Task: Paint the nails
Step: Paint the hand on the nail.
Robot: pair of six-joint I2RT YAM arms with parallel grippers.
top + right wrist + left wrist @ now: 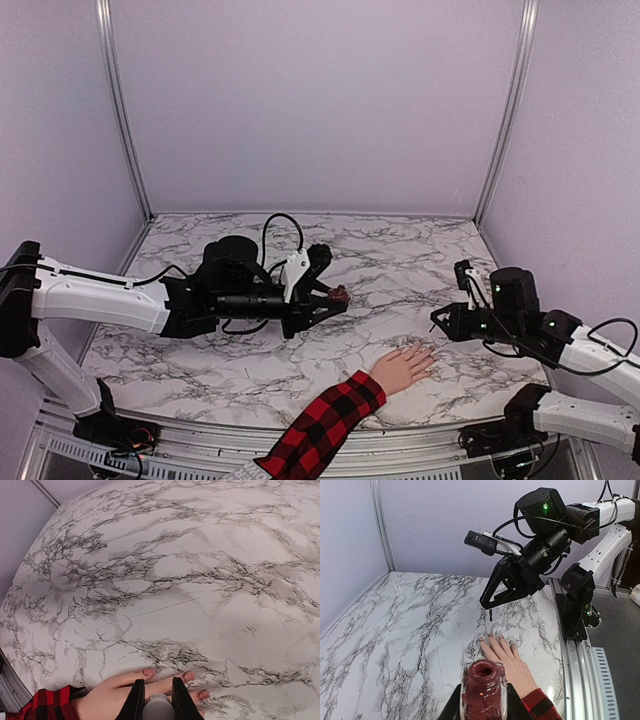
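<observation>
A pale hand [403, 367] in a red-and-black plaid sleeve [320, 425] lies flat on the marble table near its front edge. Its nails [188, 676] look pinkish, and they also show in the left wrist view as small nails [490, 636] at the fingertips. My left gripper [338, 295] is shut on the open dark-red polish bottle [483, 685] and holds it above the table to the left of the hand. My right gripper [158, 697] is shut on the pale brush cap [158, 708]. Its thin brush tip [490, 615] hangs just above and beyond the fingertips.
Purple walls and aluminium posts [122, 110] enclose the marble table [400, 260] at the back and sides. A metal rail [575, 670] runs along the near edge, with the right arm's base [577, 605] bolted to it.
</observation>
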